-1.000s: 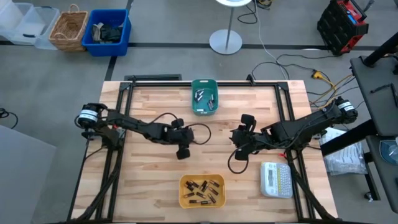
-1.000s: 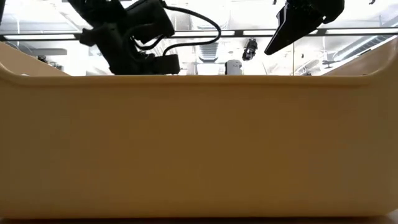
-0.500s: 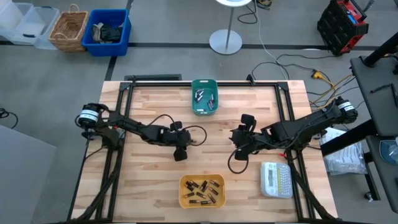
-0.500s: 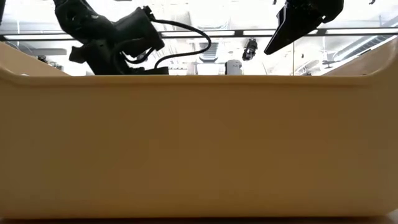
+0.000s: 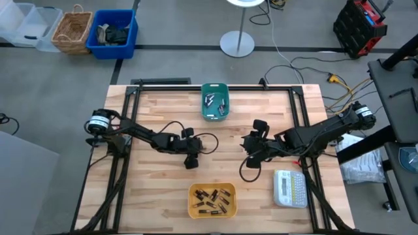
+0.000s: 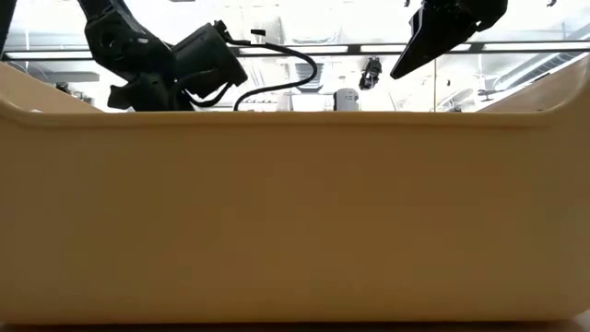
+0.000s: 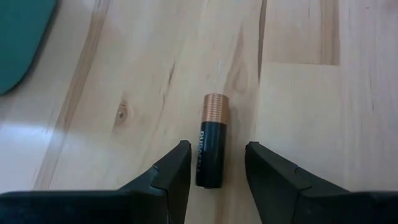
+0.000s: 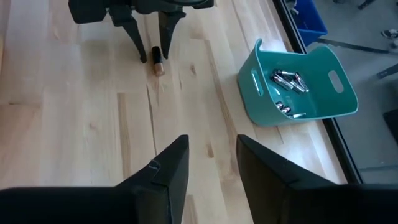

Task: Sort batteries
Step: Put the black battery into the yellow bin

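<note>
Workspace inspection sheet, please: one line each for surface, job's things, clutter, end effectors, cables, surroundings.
Surface: wooden table, slatted.
Job's things: one battery lies on the wood; silvery cells in the teal bin; dark cells in the yellow bin.
Clutter: white label maker at the table's right near corner.
End effectors: left end effector open, astride the battery; right end effector open, empty.
Cables: black loops beside both wrists.
Surroundings: blue crate, wicker basket, lamp base on the floor.

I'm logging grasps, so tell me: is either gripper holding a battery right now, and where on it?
Nothing is held. The left gripper is open, its fingers on either side of the black end of a battery lying on the table, not closed on it. The right gripper is open and empty.
</note>
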